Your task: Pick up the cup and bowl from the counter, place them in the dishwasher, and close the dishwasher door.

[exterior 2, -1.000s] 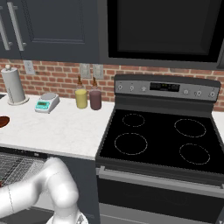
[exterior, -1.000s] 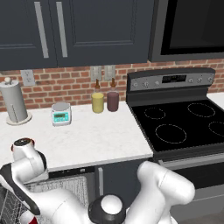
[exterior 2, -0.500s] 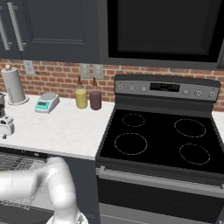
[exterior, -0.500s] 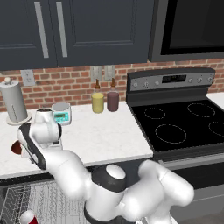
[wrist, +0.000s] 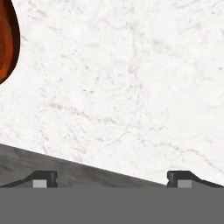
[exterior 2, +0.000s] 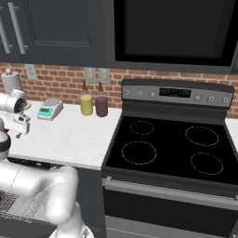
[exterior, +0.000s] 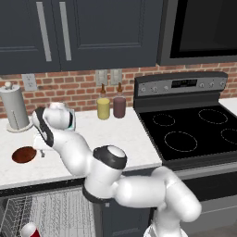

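One small red plastic party cup [exterior: 28,230] now stands in the grey wire dishwasher rack [exterior: 51,214], well below the claw [exterior: 40,147]. Risen to the white marble-look countertop [exterior: 115,139], the claw hangs wide and empty just beside the shallow reddish-brown bowl [exterior: 23,154], likely next.

So the countertop [exterior: 120,139] is white marble-look stuff with faint grey veins. Sitting on it: the bowl [exterior: 24,154] near the front left, a paper-towel holder [exterior: 15,109] by the brick wall, plus a yellow bottle [exterior: 103,106] and a purple bottle [exterior: 119,105] side by side next to the stove. There's a little scale [exterior 2: 50,109] too.
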### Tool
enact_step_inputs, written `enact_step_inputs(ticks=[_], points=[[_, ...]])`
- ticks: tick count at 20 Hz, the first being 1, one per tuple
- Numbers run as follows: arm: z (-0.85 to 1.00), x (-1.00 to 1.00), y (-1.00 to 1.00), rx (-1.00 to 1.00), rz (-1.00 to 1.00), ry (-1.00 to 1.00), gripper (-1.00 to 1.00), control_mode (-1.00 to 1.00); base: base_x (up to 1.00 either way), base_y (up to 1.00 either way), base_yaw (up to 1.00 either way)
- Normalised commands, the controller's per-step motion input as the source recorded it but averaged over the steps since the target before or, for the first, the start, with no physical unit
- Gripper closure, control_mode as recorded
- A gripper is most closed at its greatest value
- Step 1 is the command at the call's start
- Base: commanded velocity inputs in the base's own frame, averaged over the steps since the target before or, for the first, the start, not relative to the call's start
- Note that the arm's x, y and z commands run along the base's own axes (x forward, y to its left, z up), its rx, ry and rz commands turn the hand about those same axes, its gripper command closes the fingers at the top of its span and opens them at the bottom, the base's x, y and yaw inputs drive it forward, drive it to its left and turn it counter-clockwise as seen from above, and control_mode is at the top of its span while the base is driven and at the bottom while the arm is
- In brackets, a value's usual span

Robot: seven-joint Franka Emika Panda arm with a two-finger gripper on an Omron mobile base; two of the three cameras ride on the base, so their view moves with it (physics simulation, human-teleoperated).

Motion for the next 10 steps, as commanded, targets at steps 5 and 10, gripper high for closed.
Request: enact_step_inputs(ticks=[5, 10], points=[[-0.02, 0.3, 0.07, 0.0, 0.0, 0.0, -1.0, -1.0, 0.0, 0.0, 0.0], [-0.06, 0.1, 0.25, -0.03, 0.0, -0.01, -1.0, -1.0, 0.0, 0.0, 0.0]])
